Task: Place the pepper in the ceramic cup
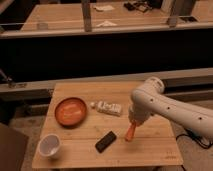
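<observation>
The pepper (129, 133), a small slender orange-red piece, hangs tilted just right of the wooden table's middle, its lower tip well clear of the tabletop. My gripper (132, 124) comes down on its upper end from the white arm (165, 107) that reaches in from the right, and it is shut on the pepper. The ceramic cup (50, 146), white and round with a pale inside, stands upright near the table's front left corner, well to the left of the gripper.
A round orange plate (71, 111) lies at the left of the table (150, 150). A white bottle-like object (109, 107) lies on its side behind the centre. A black block (105, 141) lies between pepper and cup. A dark counter runs behind.
</observation>
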You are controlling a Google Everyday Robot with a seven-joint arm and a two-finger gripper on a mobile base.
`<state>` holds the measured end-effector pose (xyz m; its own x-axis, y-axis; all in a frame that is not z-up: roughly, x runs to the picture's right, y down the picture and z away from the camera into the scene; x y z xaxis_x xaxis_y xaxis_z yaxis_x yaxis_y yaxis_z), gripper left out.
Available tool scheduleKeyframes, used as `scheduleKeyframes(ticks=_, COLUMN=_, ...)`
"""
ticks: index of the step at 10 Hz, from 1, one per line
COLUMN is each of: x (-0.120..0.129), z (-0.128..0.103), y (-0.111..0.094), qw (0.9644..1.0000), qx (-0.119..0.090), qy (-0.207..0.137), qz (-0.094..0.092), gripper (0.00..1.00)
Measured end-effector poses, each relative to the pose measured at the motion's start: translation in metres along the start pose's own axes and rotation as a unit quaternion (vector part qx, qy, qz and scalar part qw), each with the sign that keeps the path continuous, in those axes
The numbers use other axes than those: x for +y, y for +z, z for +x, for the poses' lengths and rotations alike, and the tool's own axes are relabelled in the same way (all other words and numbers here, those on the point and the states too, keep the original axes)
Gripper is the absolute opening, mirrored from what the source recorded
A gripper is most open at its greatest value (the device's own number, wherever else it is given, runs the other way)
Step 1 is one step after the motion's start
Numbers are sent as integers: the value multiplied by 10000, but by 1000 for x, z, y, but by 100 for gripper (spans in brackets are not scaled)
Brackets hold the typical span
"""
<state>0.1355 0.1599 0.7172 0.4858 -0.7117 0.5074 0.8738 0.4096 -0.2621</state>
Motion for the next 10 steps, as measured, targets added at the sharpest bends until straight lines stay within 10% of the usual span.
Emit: scheduleKeyframes(ticks=10, x=-68, z=-23, y=-15, qw=9985, qx=145, qy=-515, qz=92, gripper=0)
